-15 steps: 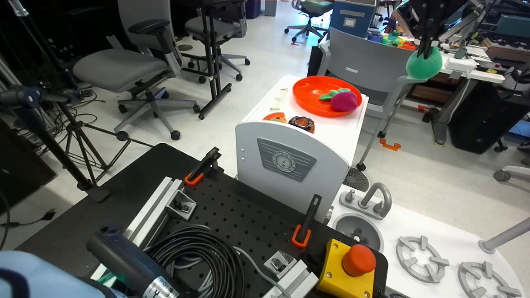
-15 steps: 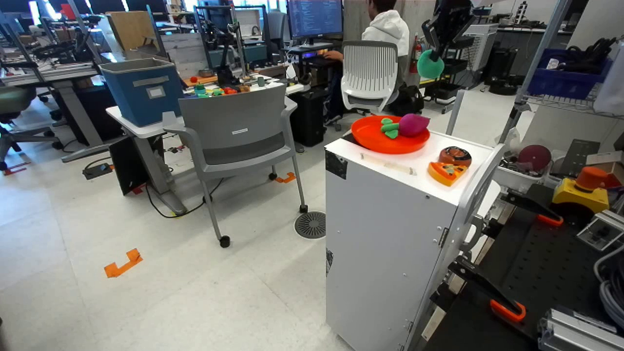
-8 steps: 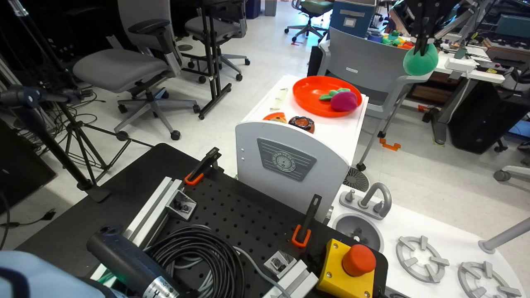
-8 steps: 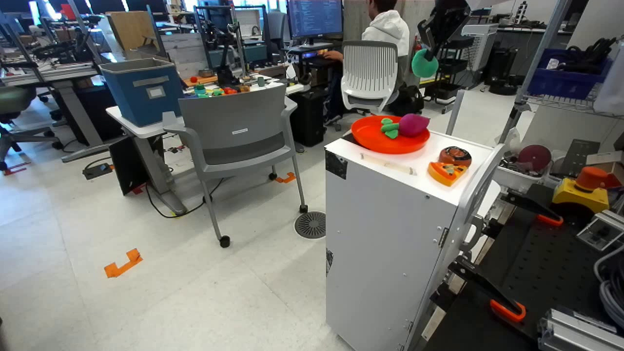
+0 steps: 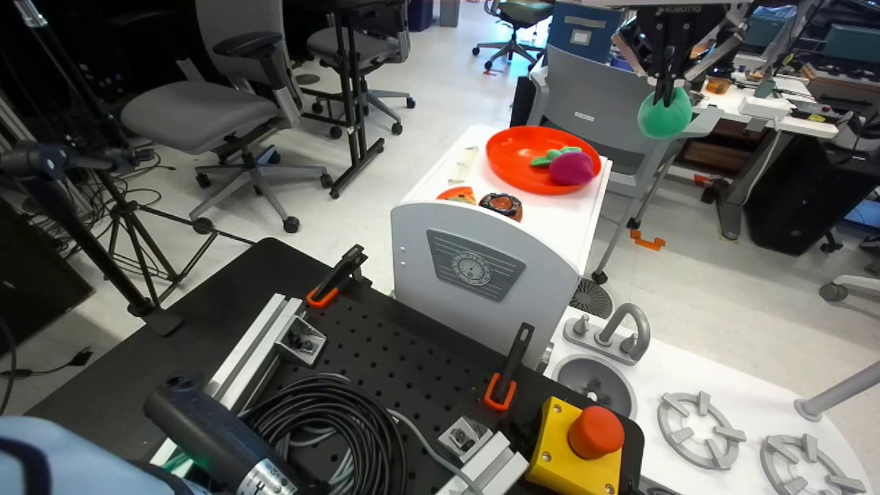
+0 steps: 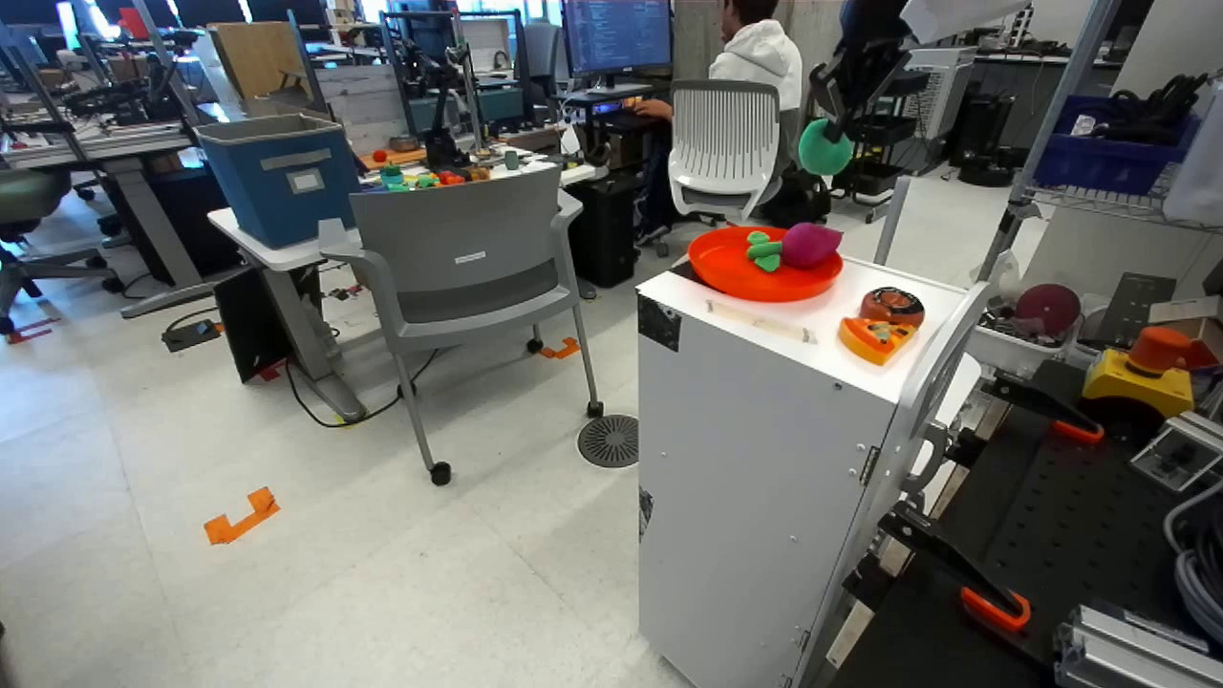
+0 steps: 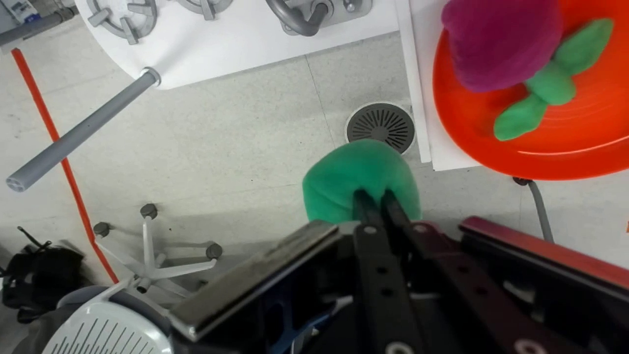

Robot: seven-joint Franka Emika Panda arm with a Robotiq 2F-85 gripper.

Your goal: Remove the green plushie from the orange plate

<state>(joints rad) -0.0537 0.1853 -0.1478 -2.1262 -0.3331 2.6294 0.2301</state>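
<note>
Green plushie (image 7: 339, 172), soft and round, tight in the claw (image 7: 376, 193), off the smooth orange plate (image 5: 519, 152)

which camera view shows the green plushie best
The wrist view: the green plushie looks largest there, though the pincer gripping it hides part of it. Both exterior views show it smaller, hanging from the pincer in the air, off the orange plate.
</note>
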